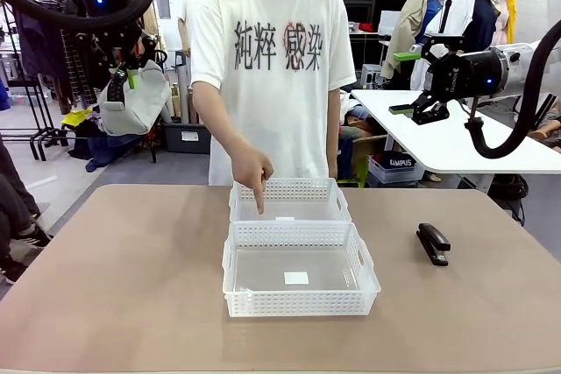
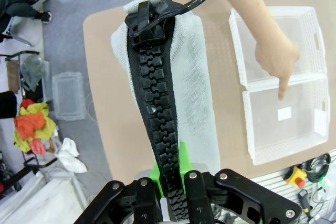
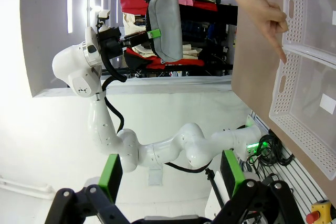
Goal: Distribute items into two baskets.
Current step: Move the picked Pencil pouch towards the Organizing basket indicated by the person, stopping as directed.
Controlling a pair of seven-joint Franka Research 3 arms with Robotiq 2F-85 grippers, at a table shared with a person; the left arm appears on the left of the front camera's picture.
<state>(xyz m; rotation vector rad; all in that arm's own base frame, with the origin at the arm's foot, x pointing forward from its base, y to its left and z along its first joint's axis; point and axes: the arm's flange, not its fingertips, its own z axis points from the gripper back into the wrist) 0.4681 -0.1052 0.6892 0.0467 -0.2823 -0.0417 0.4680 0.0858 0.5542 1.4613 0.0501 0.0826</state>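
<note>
Shows left claw clamped on pouch high at far left, long axis across its fingers. Puts far basket, under person's pointing hand, right and below; right claw wide, empty.

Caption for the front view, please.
Left gripper holds the grey pouch aloft while a person's hand points at the baskets; stapler lies beside them.
</note>
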